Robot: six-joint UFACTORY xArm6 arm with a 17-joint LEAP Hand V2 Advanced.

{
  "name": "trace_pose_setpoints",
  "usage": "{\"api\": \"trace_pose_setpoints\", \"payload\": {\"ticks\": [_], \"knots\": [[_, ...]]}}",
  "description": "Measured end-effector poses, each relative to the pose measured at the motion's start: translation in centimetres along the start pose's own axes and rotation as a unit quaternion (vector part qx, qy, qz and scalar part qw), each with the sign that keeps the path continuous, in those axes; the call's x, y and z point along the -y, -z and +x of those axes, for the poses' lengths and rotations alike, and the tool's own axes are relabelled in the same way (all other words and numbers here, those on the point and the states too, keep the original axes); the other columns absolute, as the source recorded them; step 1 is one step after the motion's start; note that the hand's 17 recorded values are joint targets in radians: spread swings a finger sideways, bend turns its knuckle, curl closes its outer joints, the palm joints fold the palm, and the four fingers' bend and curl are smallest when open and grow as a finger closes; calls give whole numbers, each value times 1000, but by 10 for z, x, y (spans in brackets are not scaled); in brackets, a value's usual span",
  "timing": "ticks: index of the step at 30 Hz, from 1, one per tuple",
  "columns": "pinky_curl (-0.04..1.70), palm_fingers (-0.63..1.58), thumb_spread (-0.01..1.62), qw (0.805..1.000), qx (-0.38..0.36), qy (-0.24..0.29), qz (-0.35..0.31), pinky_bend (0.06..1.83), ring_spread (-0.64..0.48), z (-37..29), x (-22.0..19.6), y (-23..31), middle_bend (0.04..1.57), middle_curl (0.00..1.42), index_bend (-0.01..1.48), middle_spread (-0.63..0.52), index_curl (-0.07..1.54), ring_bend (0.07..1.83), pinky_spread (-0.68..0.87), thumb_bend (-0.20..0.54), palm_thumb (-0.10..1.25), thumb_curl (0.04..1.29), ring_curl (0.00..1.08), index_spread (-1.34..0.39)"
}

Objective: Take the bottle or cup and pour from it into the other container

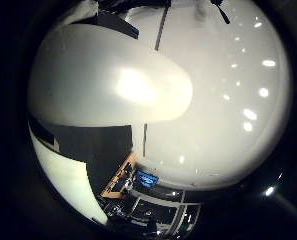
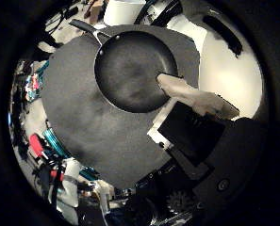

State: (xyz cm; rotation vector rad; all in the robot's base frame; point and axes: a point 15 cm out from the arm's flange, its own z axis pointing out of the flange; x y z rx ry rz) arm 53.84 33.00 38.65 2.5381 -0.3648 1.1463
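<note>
The thumb side palm view looks down on a round, dark grey table [image 2: 92,122]. A black frying pan [image 2: 130,70] lies on it, not in the middle but close to one edge. The pan is empty inside, and only a dull reflection shows on its bottom. Its long dark handle [image 2: 83,26] points outward, and the end of the handle reaches about to the table's edge.

The hand [image 2: 191,122] shows in this view as white and black parts, and one white-tipped part reaches in front of the rim of the pan. Whether the hand is open or closed on something, I cannot tell from these views.

In the little finger side palm view a large white rounded body [image 1: 108,75] fills much of the picture, so it is very close to the palm. It is smooth and has a bright shine on it. I cannot tell if it is the bottle or cup or a part of the hand itself. Behind it the view shows a pale ceiling [image 1: 228,100] with many small lights, and a small blue screen [image 1: 147,177] far away.

Beyond the table's edge near the pan handle stands a white container [image 2: 123,12]. At the opposite side, off the table, lie mixed things, among them a red object [image 2: 36,143].
</note>
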Motion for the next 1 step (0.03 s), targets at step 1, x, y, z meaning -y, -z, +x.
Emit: {"api": "trace_pose_setpoints", "payload": {"ticks": [1], "knots": [[773,1073,651,1000,0,-2,1,1194,-261,1,0,0,921,1096,414,-333,1149,1253,-329,-31,882,701,735,-582]]}}
